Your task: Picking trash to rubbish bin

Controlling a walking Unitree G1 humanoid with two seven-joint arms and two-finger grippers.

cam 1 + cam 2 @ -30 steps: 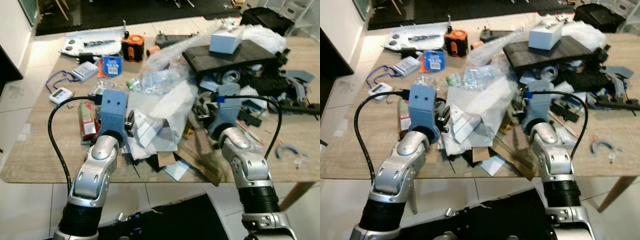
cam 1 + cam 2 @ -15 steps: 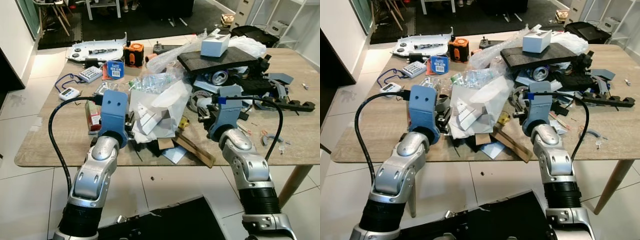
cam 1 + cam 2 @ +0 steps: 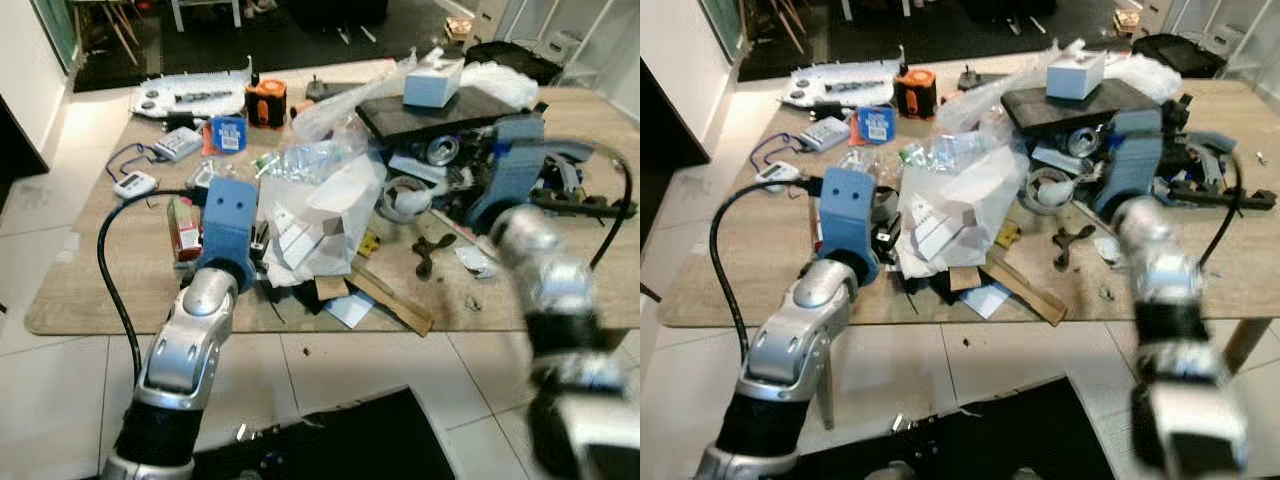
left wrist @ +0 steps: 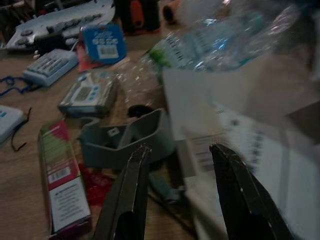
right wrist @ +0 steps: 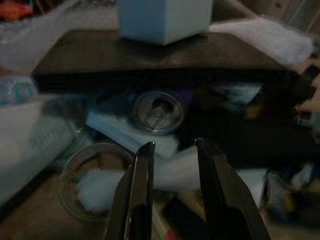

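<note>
A heap of trash lies mid-table: crumpled white paper and plastic (image 3: 325, 215), a crushed clear bottle (image 3: 318, 160) and a red carton (image 3: 182, 228). My left gripper (image 4: 177, 150) stands open at the heap's left side, over a grey plastic piece (image 4: 125, 140) and printed paper. My right arm, blurred, is raised over the table's right part, and its blue wrist block (image 3: 508, 172) and silver segments show there. The right gripper (image 5: 175, 147) is open, pointing at a clear cup holding a white wad (image 3: 405, 198) and a can (image 5: 157, 111) lying under a black board.
The black board (image 3: 440, 110) carries a white box (image 3: 432, 82). Black parts and cables crowd the far right. An orange device (image 3: 266, 103), a calculator (image 3: 178, 145) and a timer on a blue cord (image 3: 133, 183) lie far left. A cardboard strip (image 3: 392, 302) reaches the wooden table's (image 3: 90, 290) front edge.
My right arm has swung up and to the right, from the heap's right side toward the clutter under the black board. The left arm has stayed put.
</note>
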